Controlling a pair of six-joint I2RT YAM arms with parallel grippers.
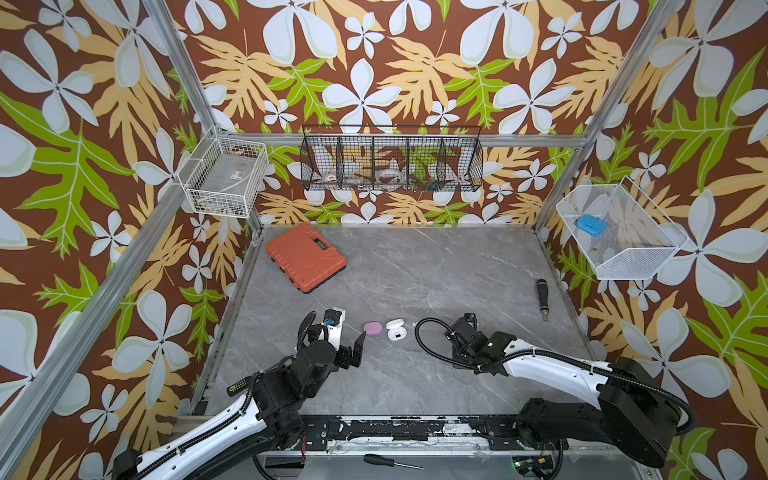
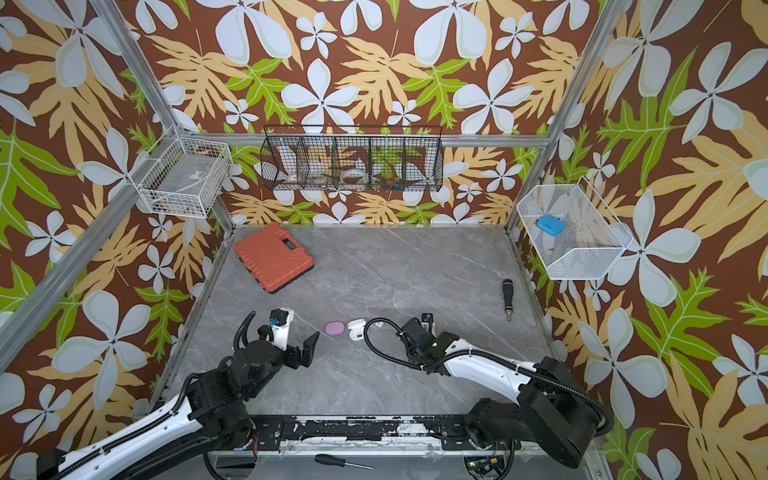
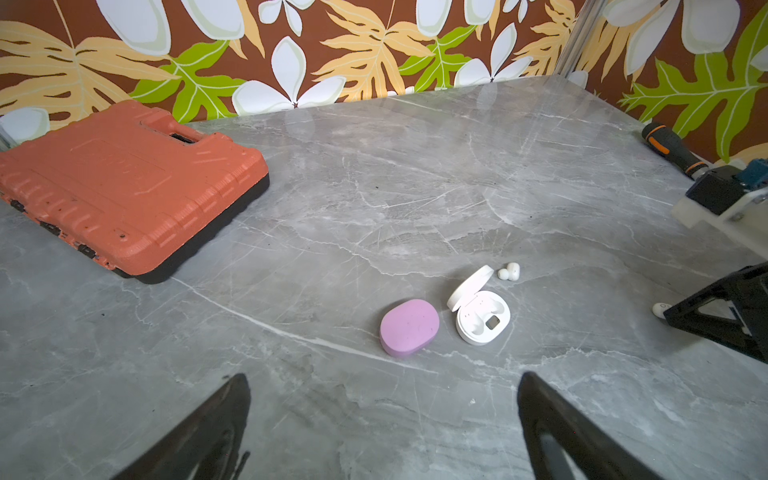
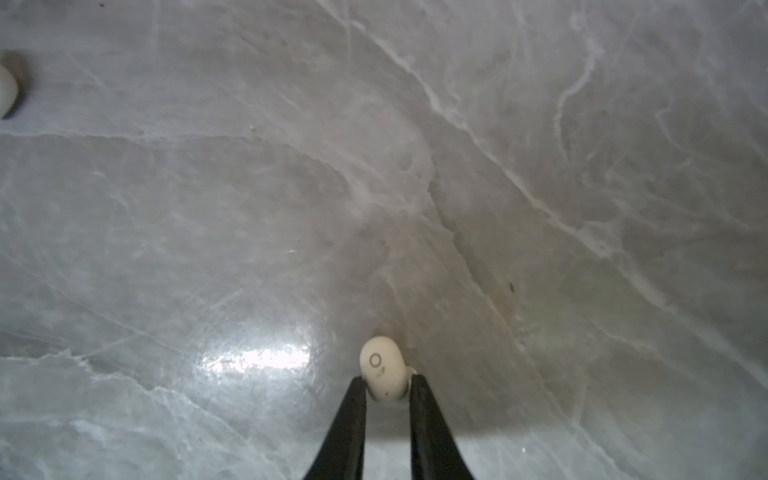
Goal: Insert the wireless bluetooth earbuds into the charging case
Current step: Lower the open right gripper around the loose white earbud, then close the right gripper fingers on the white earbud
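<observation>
Jaws of the left gripper [image 3: 384, 380] stand fully spread and grasp nothing. They are poised above the bare grey surface [image 3: 415, 187], short of the two cases.

At the far left of the surface, toward the back, lies a closed orange tool case [image 1: 306, 258].

Near the middle, a lilac charging case [image 3: 409, 328] lies with its lid shut. Just beside it on the right sits the white charging case [image 3: 482, 320], lid tipped up and both wells exposed.

A loose earbud [image 3: 509, 271], white, lies on the surface just to the right of that raised lid, apart from both grippers.

Right of the cases, the right gripper [image 4: 388, 384] points down at the surface. Its jaws are clenched on a white earbud [image 4: 380, 363], pinched at one end, with the ring-marked face toward the wrist camera. This earbud is outside the white charging case, near it on the right. Whether it touches the surface or hangs just clear cannot be told.

Further right, by the edge, lies a black-and-orange screwdriver [image 1: 542, 297].
</observation>
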